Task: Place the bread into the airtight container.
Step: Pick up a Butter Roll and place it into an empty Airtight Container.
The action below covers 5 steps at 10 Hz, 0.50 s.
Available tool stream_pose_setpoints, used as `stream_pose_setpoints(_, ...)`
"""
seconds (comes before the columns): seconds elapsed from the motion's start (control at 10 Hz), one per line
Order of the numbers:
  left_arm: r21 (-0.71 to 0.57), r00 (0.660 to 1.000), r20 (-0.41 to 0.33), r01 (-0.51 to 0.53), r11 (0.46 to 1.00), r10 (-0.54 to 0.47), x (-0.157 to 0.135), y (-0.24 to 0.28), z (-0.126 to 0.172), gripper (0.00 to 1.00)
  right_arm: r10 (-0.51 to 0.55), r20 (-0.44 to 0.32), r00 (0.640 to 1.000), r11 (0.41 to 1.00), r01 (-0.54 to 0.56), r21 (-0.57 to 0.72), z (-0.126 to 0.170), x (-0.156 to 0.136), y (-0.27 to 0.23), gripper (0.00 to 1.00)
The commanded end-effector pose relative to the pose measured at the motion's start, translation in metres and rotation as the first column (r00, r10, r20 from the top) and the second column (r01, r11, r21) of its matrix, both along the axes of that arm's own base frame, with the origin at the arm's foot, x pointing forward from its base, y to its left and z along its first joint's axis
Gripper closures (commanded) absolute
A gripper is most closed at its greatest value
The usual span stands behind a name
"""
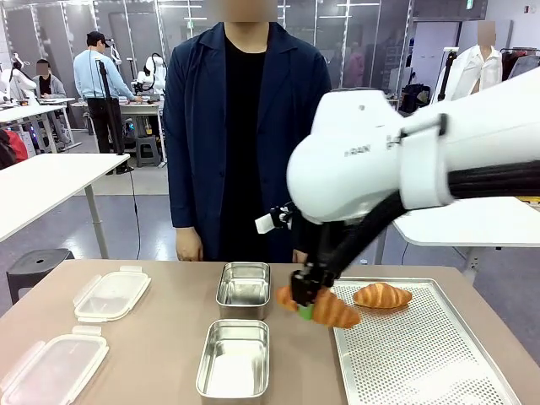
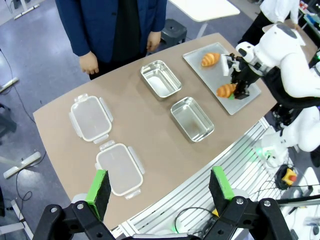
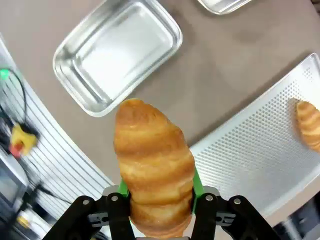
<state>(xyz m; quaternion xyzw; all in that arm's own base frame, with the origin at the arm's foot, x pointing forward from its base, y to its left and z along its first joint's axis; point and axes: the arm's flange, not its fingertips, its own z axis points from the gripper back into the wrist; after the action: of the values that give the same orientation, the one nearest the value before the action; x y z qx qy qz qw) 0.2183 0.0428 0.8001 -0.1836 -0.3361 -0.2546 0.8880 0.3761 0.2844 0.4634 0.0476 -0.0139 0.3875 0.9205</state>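
Observation:
My right gripper (image 1: pixel 304 305) is shut on a golden croissant (image 1: pixel 329 308), the bread, and holds it well above the left edge of the perforated tray (image 1: pixel 422 363). In the right wrist view the croissant (image 3: pixel 152 160) stands up between the green pads (image 3: pixel 196 182), with the near steel container (image 3: pixel 117 55) below and ahead. Two open steel containers lie left of the tray, one far (image 1: pixel 244 284) and one near (image 1: pixel 234 359). A second croissant (image 1: pixel 382 295) rests on the tray. My left gripper (image 2: pixel 160 187) hangs open high over the table's near edge, holding nothing.
Two clear plastic lids (image 1: pixel 111 294) (image 1: pixel 51 369) lie at the table's left. A person in a dark coat (image 1: pixel 245 126) stands at the far edge, hands down by the table. The left wrist view shows the right arm (image 2: pixel 285 65) over the tray (image 2: pixel 200 67).

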Motion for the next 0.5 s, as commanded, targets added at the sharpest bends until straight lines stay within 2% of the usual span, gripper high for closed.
stream_pose_setpoints(0.0, 0.004, 1.0, 0.006, 0.026, 1.0, -0.026, -0.001, 0.0, 0.001, 0.0, -0.224, 0.003, 0.975, 0.973, 0.223, 0.056, -0.013, 0.017, 0.031, 0.5)
stream_pose_setpoints(0.3, 0.004, 1.0, 0.006, 0.026, 1.0, -0.026, -0.001, 0.0, 0.001, 0.0, -0.417, -0.037, 0.908, 0.907, 0.419, 0.052, -0.044, 0.017, 0.067, 0.5)
stream_pose_setpoints(0.4, 0.004, 1.0, 0.006, 0.026, 1.0, -0.026, -0.001, 0.0, 0.001, 0.0, -0.45, -0.09, 0.888, 0.882, 0.458, 0.111, -0.048, 0.017, 0.078, 0.5)
